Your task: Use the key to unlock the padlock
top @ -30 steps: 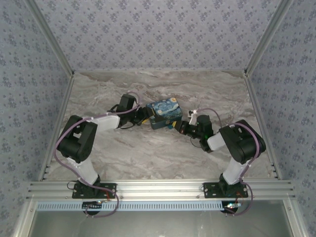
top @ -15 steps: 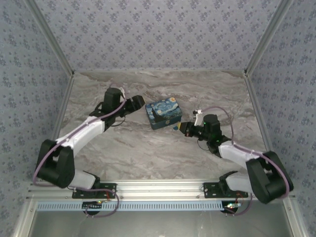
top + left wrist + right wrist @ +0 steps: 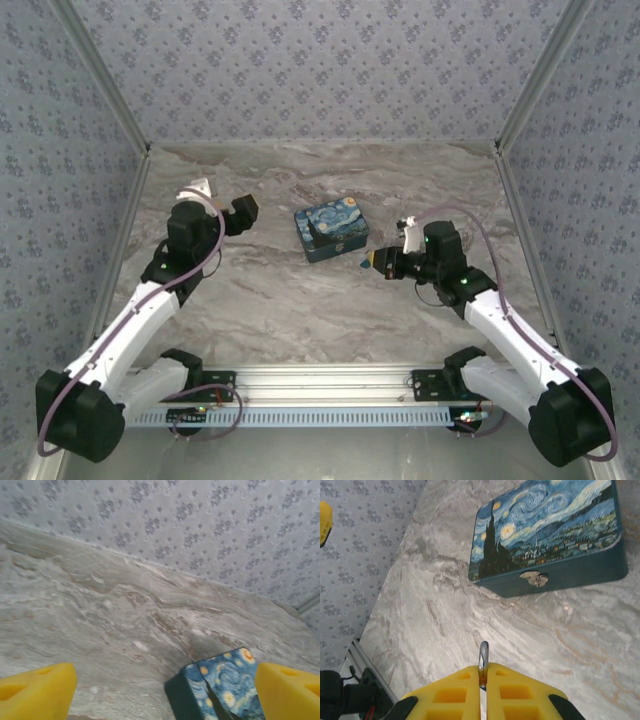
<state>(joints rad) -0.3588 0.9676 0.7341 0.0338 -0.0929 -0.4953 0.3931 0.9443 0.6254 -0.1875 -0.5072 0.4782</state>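
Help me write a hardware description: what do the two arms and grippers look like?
Left arm and right arm: black joints, white link shells, lilac cables looped alongside. Left gripper and right gripper carry blocky yellow fingers with recessed pockets.

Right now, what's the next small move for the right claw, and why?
Probably lower the right claw and set its thin silvery piece, key or shackle, on the table: the box latch looks bare, and the left claw stands open, apart from the box.
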